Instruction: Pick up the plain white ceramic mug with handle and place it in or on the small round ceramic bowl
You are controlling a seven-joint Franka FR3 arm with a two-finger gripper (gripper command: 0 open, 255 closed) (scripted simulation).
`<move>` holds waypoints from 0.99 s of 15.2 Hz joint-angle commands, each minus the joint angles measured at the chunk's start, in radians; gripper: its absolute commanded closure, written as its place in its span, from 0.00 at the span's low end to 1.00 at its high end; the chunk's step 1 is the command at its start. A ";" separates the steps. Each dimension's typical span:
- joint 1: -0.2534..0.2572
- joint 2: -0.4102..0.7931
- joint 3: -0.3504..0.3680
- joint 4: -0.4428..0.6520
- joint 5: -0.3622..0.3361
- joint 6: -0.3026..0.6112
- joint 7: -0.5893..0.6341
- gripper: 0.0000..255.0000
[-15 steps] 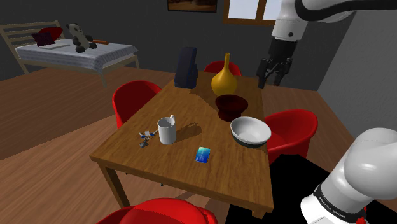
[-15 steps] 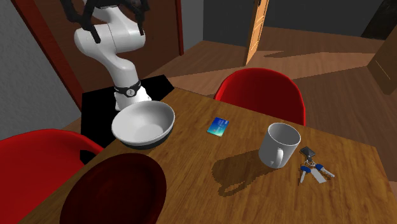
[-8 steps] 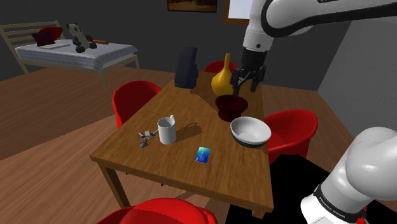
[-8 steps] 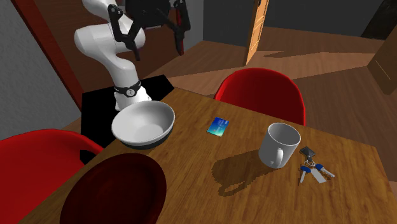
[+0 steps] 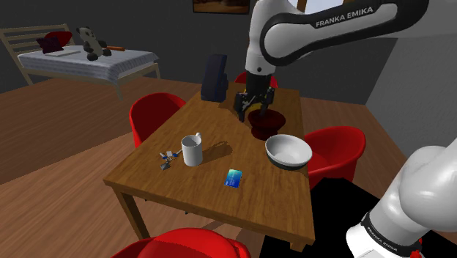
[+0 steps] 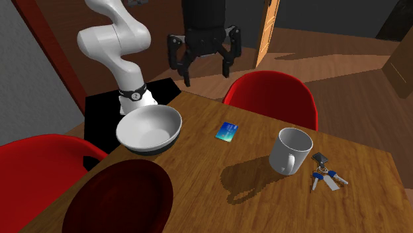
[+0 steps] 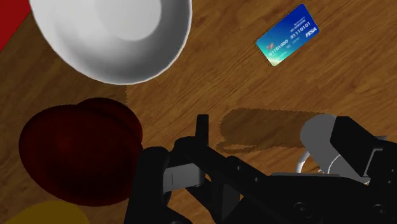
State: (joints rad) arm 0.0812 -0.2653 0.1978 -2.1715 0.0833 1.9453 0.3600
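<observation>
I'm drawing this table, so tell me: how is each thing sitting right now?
Mug: upright on the table, not held.
White bowl: upright, empty.
Dark red bowl: upright, empty.
Card: lying flat.
Keys: lying beside the mug.
Gripper: jaws open, holding nothing.

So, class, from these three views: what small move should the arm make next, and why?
Probably carry the open gripper across toward the white mug. The gripper hangs high near the dark red bowl, well apart from the mug, which stands upright and untouched beside the keys.
</observation>
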 commanded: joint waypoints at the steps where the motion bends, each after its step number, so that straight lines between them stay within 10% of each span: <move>1: 0.008 0.071 0.027 0.047 -0.016 0.025 0.038 0.00; 15: 0.128 0.599 0.112 0.496 -0.229 0.076 0.290 0.00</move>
State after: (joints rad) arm 0.1975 0.2979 0.3100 -1.7070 -0.1297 2.0191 0.6361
